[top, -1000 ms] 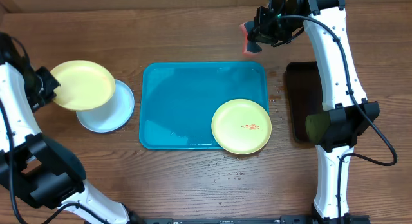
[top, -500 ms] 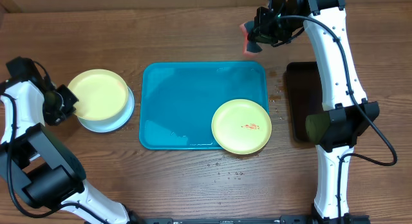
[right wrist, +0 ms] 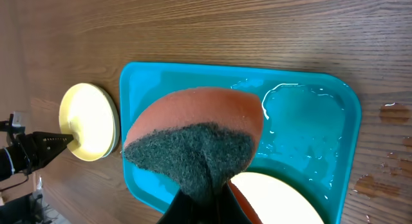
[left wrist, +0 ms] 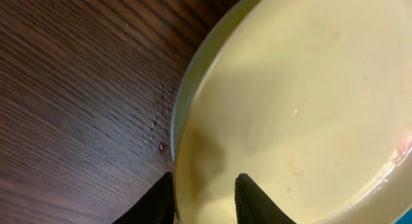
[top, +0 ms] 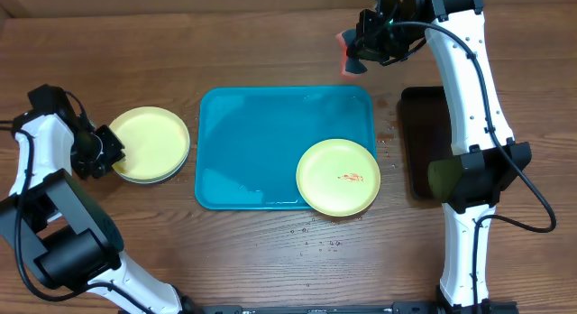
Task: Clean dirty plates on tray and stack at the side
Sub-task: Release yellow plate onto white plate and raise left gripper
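Observation:
The turquoise tray (top: 261,133) lies mid-table, wet, and also shows in the right wrist view (right wrist: 302,121). One yellow-green plate (top: 338,176) with a red-orange smear sits at its near right corner. A second yellow-green plate (top: 155,141) lies flat on the blue-white plate, of which only a thin rim (top: 147,180) shows, left of the tray. My left gripper (top: 106,152) is opening at this plate's left rim, seen close up (left wrist: 205,201) with the plate (left wrist: 309,89). My right gripper (top: 365,48) is shut on the red-and-grey sponge (right wrist: 199,134), high above the tray's far right corner.
A glossy black tray (top: 422,143) lies right of the turquoise tray, partly behind my right arm. Water drops dot the wood near the tray's front and right edges (top: 315,242). The stack of two plates stands very close to the tray's left edge.
My left gripper has carried the yellow-green plate from tilted in the air down and right, and it now lies flat on the blue-white plate. The right arm and sponge have not moved.

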Robot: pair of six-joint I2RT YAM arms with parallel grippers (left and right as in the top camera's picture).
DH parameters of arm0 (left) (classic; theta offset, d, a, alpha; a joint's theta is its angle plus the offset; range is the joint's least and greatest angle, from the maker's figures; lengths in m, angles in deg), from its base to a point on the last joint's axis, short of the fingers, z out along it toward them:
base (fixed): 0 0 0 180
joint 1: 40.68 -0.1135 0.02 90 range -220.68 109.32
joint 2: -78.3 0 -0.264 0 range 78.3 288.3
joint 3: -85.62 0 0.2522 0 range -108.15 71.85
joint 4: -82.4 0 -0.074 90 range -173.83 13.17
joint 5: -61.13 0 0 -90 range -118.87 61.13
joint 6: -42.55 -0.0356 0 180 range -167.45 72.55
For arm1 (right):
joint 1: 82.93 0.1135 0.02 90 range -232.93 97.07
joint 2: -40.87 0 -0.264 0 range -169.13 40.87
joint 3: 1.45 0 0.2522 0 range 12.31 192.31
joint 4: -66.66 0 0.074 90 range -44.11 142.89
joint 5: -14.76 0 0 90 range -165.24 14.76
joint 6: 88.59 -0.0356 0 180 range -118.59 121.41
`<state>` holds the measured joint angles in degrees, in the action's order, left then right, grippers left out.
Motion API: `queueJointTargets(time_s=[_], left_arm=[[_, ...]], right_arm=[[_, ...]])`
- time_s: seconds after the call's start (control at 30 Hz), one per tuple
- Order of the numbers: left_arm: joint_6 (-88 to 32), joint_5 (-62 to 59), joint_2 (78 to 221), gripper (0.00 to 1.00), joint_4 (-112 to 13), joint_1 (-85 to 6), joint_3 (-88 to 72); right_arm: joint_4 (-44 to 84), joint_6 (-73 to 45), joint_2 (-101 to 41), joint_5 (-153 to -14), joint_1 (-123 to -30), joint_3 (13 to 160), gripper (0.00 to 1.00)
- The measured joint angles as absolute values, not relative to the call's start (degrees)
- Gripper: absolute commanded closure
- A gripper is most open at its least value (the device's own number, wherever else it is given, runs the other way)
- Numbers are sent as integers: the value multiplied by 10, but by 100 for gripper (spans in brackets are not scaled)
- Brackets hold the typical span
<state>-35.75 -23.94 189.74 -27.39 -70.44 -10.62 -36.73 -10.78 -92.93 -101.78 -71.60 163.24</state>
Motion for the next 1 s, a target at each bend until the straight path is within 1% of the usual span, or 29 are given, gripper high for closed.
queueJointTargets(time_s=[0.23,0.37,0.5,0.63,0.77,0.87,1.0], left_arm=[[-382,-240,1897,62,-221,-691,-185],[-398,-251,1897,59,-184,-669,-246],[-411,-271,1897,60,-151,-636,-294],[-421,-273,1896,60,-141,-601,-305],[-433,-214,1896,59,-133,-551,-306],[-435,-147,1896,57,-139,-494,-306],[-429,-96,1897,55,-144,-403,-305]], right_arm=[[-366,-108,-929,-1018,-716,1632,96],[-367,-108,-929,-1018,-716,1632,96],[-367,-108,-929,-1018,-716,1632,96],[-367,-108,-929,-1018,-716,1632,96],[-367,-108,-929,-1012,-716,1632,96],[-368,-108,-929,-1008,-716,1632,96],[-367,-108,-929,-1007,-716,1632,96]])
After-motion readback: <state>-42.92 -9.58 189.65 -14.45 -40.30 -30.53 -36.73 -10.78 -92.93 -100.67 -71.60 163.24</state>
